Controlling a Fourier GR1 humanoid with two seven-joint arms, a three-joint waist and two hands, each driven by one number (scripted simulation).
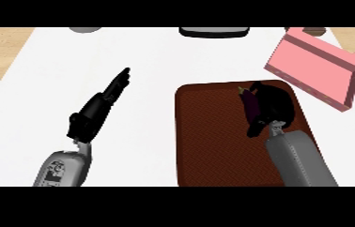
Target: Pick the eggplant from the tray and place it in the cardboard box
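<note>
Nearest the lower edge, two grey forearms enter the head view. The left forearm (64, 167) rises at the left over the white table (152, 66); its left hand (97, 109) is open, fingers straight and held together, pointing up and to the right above bare table, holding nothing. It is well apart from the tray.

The right forearm (299, 158) comes in at the lower right and lies over the dark brown tray (208, 141), covering part of its right side. The right hand (273, 106) sits over the far right part of the tray, fingers curled around the eggplant (248, 102). The eggplant is dark purple with a small yellowish stem end pointing away; it shows at the left of the hand, over the tray, and the hand hides most of it. Whether it touches the tray surface cannot be determined.

Just beyond the tray's far right corner stands the pink box (312, 66), tilted in the view, open side facing up, toward the camera.

At the far table edge lie a dark, flat object (213, 32) at centre, a grey round object (84, 29) at left, and a small brown object (314, 32) behind the box; all are cut off.
</note>
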